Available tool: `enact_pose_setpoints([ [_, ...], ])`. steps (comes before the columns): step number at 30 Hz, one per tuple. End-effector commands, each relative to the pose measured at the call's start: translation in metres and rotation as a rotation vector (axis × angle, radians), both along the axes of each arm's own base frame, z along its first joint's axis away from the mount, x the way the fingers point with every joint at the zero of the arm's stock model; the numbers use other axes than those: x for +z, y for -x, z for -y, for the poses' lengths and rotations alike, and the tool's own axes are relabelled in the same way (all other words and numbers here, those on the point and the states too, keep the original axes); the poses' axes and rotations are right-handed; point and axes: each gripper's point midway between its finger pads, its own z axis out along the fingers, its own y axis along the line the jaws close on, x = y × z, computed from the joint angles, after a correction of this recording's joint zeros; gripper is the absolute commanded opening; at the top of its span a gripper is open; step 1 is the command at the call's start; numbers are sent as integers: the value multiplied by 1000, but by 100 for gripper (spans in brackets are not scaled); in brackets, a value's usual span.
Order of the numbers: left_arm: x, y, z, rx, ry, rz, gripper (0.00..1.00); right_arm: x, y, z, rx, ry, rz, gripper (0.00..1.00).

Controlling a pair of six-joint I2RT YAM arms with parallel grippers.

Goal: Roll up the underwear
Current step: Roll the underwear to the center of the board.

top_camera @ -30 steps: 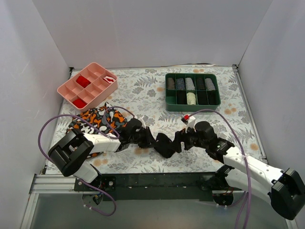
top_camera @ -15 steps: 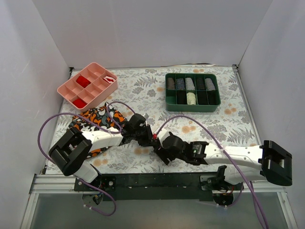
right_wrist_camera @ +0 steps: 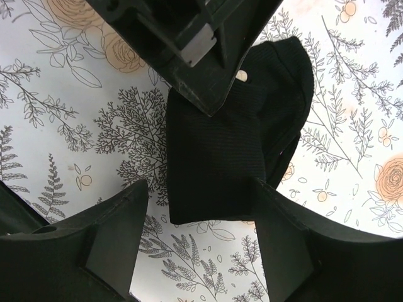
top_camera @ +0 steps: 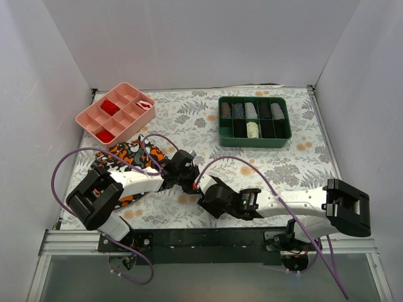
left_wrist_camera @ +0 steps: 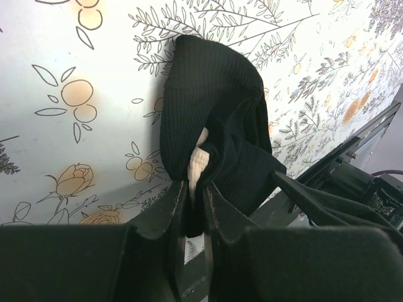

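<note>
Blackness on blackness is the trouble from overhead. Where the left arm (top_camera: 135, 182) and right arm (top_camera: 283, 202) meet near the front middle of the fern-printed desk (top_camera: 302, 165), the small black ribbed underwear (left_wrist_camera: 214, 119) is lost among dark housings, and I cannot pick out its edges there.

The wrist cameras settle it. From the left wrist, the underwear lies bunched into a rounded, folded lump on the desk, with a sliver of cream waistband (left_wrist_camera: 198, 165) peeping from a crease. The left claw (left_wrist_camera: 194, 189) is clenched on the near end of that lump, its fingers almost together with fabric and cream trim squeezed between them. Its own body hides how much cloth sits beneath it.

From the right wrist, the same lump reads as a flatter, squarish fold, with the left claw's tip coming down on its far end. The right claw (right_wrist_camera: 198, 207) is spread wide, its fingers (right_wrist_camera: 113, 226) standing either side of the fold's near edge and gripping nothing. Whether they brush the cloth I cannot tell.

Only the overhead view takes in the rest. An orange, black and white patterned cloth (top_camera: 126, 154) lies partly under the left arm. A pink compartment tray (top_camera: 94, 117) sits at the far left, and a dark green compartment bin (top_camera: 254, 143) at the far side, right of centre.
</note>
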Motion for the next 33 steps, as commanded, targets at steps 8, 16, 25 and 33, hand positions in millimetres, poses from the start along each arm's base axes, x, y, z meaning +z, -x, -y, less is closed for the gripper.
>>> enact_pose_setpoints([
  [8,-3,0,1,-31,-28,-3,6,-13,-2,-5,-15,8,8,58],
  [16,-3,1,-2,-34,-32,1,6,-32,7,1,-18,23,-51,27],
  [25,18,-12,-10,36,-35,100,25,-29,22,-5,-10,-279,-328,11],
  [33,51,-20,-16,100,43,210,50,-7,13,-8,13,-468,-525,10],
])
